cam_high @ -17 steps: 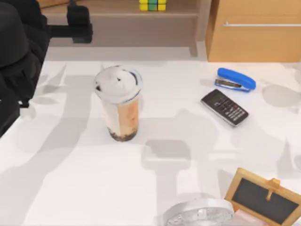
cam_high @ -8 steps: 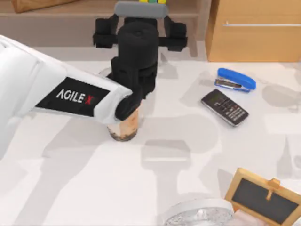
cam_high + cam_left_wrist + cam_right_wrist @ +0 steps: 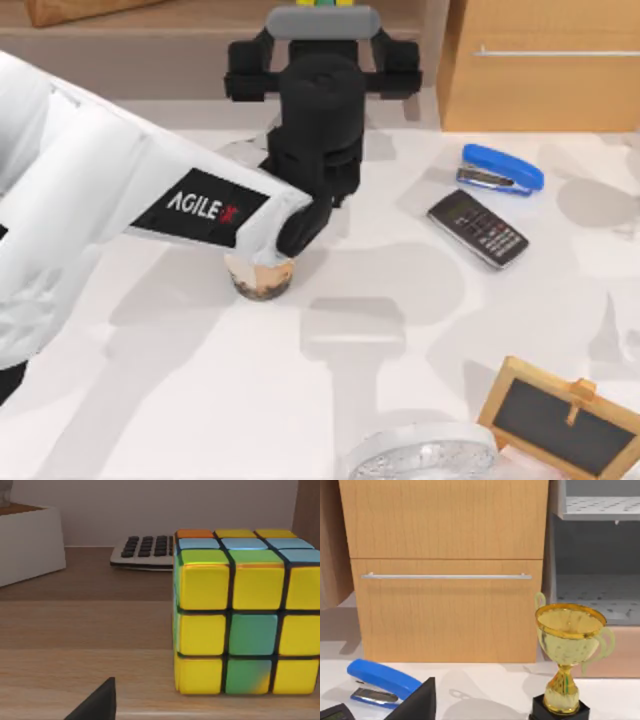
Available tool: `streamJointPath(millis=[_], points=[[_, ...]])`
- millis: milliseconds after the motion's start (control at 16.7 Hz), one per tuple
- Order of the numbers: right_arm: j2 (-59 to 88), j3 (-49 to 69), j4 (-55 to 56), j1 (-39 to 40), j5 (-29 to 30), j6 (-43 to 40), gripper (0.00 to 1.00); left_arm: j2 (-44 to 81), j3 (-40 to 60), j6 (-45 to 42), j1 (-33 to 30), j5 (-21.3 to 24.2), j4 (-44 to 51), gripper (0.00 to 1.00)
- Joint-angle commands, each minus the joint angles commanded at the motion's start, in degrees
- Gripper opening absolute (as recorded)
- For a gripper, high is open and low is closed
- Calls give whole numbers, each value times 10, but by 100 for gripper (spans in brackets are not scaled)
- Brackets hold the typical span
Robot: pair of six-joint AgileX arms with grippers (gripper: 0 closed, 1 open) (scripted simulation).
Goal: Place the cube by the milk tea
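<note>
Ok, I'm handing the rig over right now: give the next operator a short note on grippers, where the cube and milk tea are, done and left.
Left gripper: reaching over the table's far edge to the wooden shelf, right at the cube; nothing gripped yet.
Right arm: parked, facing the cabinet.
Cube: on the shelf, upright, beside a calculator.
Milk tea: upright on the table, mostly under the left arm.
Done: approach.
Left: grasp the cube, carry it over, set it beside the cup.

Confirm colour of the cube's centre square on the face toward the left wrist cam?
Green, ringed mostly by yellow squares on the cube; left wrist view shows it best.
</note>
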State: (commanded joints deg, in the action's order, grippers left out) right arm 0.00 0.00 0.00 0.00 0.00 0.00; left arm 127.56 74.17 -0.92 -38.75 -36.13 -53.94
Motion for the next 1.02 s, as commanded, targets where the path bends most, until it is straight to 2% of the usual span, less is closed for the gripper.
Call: streamJointPath(millis=[240,660,1020], points=[[0,0,0,0,0,0,100,-4,11,-1,2,3,15,100],[0,0,0,0,0,0,100,35,119,-1,30,30,81,100],[0,0,0,0,0,0,100,87,162,2,41,42,77,100]])
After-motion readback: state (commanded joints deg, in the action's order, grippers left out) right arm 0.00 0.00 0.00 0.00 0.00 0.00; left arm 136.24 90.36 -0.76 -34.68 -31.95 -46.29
